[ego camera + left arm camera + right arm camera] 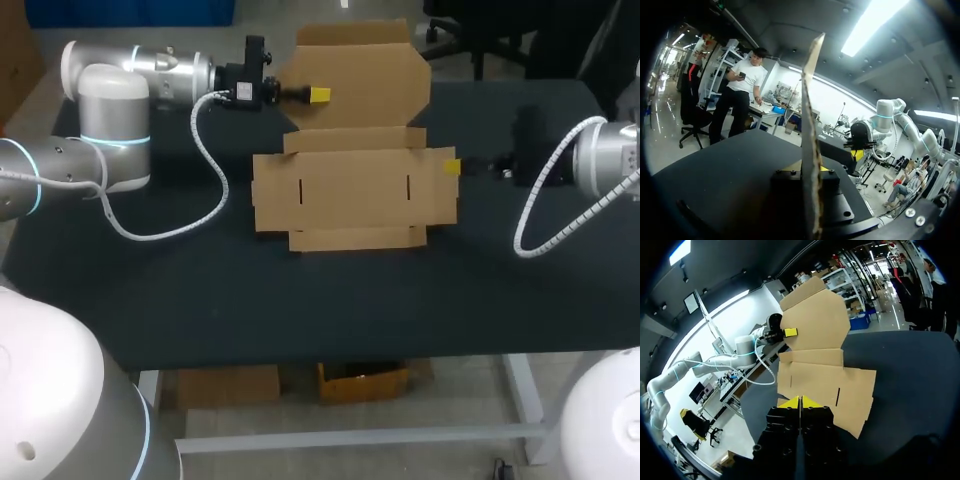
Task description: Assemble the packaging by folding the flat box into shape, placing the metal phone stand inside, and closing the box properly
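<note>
- Cardboard box [355, 190] lies unfolded at the centre of the black table [300, 320], its main panel flat with two short slits cut in it.
- At the box's 12 o'clock, the lid panel [365, 80] is tilted up off the table, while the rest of the sheet stays down.
- The left pincer [319, 95] comes in from 9 o'clock and is clamped on the cardboard box at the lid panel's left edge. The left wrist view shows the board edge-on, standing between the two fingers.
- The right pincer [451, 167] sits at the box's 3 o'clock and is shut on nothing above the side flap [440, 195]. In the right wrist view its yellow tips are pressed together with nothing between them.
- A narrow front flap [355, 238] lies flat at the box's 6 o'clock.
- White coiled cables [215, 165] trail from both arms over the table.
</note>
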You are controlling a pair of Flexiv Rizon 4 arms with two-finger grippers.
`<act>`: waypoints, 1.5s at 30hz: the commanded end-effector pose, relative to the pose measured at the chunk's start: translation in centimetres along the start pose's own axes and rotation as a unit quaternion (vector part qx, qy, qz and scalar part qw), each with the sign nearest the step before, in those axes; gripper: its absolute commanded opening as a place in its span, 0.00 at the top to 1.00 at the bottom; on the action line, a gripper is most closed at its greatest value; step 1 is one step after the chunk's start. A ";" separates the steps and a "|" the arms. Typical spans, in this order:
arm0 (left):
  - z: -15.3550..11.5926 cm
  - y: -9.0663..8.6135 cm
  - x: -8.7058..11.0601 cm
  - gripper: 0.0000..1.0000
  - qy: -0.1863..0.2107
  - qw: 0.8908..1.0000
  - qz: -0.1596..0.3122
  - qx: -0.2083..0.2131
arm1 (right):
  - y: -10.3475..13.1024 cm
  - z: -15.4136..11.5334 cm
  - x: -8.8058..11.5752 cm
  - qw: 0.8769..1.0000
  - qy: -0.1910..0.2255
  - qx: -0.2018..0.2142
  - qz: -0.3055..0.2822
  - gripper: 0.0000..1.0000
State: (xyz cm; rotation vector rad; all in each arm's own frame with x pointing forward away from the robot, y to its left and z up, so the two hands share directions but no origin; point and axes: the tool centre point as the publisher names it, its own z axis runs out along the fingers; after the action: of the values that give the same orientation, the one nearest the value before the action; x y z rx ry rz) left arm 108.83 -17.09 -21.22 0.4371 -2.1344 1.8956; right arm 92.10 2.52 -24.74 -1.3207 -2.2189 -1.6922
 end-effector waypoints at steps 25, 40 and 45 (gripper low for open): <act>1.1 -1.4 2.9 1.00 -0.030 0.992 0.124 0.005 | -5.7 -6.1 1.9 0.996 -0.054 -0.046 -0.049 1.00; 1.4 -1.0 5.1 1.00 -0.024 0.983 0.183 0.006 | -7.3 -5.7 2.1 0.995 -0.055 -0.040 -0.073 1.00; 1.7 -0.9 5.7 1.00 -0.020 0.981 0.191 -0.001 | -7.8 -5.3 2.3 0.995 -0.054 -0.037 -0.075 1.00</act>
State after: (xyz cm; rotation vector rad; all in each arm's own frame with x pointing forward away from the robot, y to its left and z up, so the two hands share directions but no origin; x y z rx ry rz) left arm 104.23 -19.13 -18.57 0.0646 -2.3752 2.0965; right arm 83.49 -0.86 -27.21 -1.3217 -2.3922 -1.8070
